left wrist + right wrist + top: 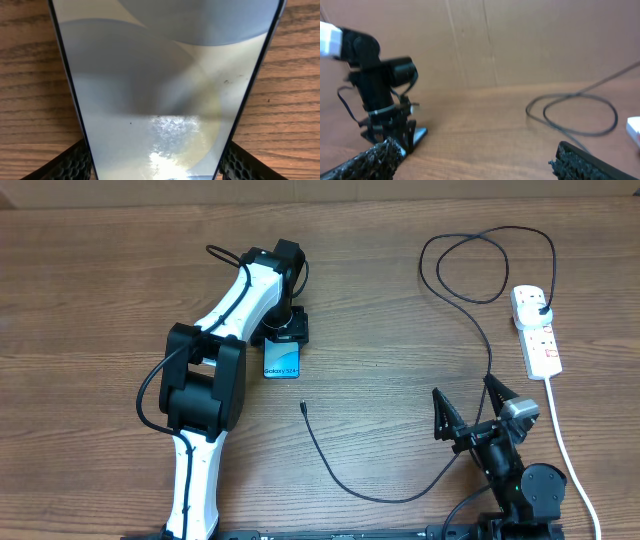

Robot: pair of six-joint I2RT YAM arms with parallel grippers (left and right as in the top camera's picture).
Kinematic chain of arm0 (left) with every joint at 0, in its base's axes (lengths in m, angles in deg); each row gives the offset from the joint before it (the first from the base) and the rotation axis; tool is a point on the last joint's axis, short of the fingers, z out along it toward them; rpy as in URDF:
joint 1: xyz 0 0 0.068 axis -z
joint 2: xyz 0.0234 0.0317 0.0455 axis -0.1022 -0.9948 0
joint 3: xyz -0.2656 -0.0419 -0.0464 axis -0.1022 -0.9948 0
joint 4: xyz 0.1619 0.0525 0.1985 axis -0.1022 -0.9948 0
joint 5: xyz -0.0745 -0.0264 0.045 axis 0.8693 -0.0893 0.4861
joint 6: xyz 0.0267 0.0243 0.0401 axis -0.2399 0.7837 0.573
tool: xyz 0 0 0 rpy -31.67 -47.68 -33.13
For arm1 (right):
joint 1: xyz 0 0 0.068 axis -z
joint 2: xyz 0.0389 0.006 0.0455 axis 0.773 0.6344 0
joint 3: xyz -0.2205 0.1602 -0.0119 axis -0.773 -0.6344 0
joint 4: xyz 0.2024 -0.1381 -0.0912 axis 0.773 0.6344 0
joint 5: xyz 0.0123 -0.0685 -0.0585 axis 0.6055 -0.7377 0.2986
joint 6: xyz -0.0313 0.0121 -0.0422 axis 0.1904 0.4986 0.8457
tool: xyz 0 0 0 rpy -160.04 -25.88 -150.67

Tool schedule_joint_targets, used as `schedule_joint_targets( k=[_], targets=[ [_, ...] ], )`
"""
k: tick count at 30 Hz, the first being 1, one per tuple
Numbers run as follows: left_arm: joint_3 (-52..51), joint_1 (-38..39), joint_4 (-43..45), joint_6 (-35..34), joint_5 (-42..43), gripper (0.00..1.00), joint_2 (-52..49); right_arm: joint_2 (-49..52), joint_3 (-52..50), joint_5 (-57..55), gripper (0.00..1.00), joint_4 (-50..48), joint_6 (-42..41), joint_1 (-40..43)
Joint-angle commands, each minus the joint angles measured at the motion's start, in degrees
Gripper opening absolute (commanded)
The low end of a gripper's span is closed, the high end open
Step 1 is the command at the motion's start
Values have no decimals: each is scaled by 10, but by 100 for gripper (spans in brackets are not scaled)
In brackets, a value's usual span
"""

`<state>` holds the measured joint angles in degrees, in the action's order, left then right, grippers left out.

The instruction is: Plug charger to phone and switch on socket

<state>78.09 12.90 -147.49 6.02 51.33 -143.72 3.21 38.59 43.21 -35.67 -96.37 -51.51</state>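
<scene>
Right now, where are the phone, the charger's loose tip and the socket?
phone point(282, 365): overhead view, on the blue screen by its lettering.
charger point(303, 407): overhead view, on its loose connector tip.
socket point(539, 338): overhead view, middle of the white strip.

Wood table point(100, 280): phone point(283, 367) flat left of centre, charger point(306, 415) tip loose just beside it, cable looping right to the socket point(538, 340), whose white cord point(565, 445) trails to the near edge.
</scene>
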Motion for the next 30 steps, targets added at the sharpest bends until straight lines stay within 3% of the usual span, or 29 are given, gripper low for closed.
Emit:
schedule_joint_targets(
  k=[1,6,12,23,26,30],
  targets=[
    [-28,4,24,32,92,64,-39,-5,-6,0,100,-25,-2,-4],
    [-28,-1,25,131,176,65,-39,-3,3,127,100,-28,-16,-4],
    [-28,-9,21,188,249,68,-39,57,110,128,100,55,-93,-4],
    [-28,-7,32,152,293,68,-39,442,488,131,100,377,-86,-7],
    [-28,-7,31,146,294,70,-39,553,541,199,100,396,-93,-17],
    [-28,-7,24,141,310,71,-39,676,552,351,100,352,-92,-23]
  ],
)
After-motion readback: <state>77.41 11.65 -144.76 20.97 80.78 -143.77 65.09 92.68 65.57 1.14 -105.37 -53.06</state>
